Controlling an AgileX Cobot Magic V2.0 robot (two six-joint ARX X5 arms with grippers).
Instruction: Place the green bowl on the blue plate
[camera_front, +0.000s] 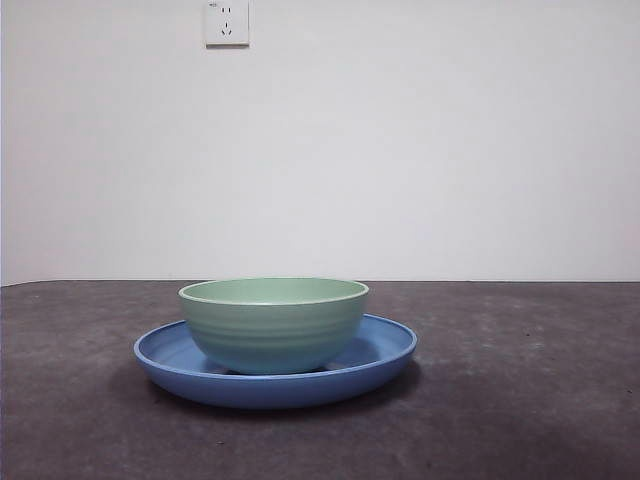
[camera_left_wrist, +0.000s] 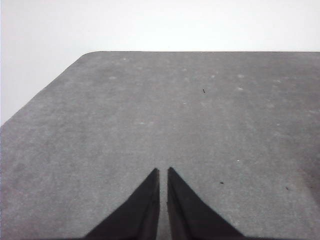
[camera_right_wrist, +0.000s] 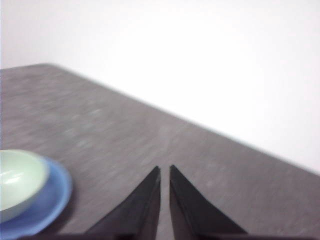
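Front view, ridged mint green bowl (camera_front: 273, 322) upright on glossy blue plate (camera_front: 390, 350)

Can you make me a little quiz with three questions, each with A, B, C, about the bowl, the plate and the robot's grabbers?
1. Where is the green bowl?
A. On the blue plate
B. Beside the plate on the table
C. Upside down under the plate

2. How many bowls show in the front view?
A. One
B. Two
C. Three

3. How do the jaws of the left gripper and the right gripper stand?
A. Wide open
B. Clamped on the bowl
C. Nearly together, holding nothing

Answers:
1 A: the bowl stands upright inside the plate's rim.
2 A: only one green bowl shows.
3 C: each wrist view shows two jaws with just a thin slit between them, over bare table.
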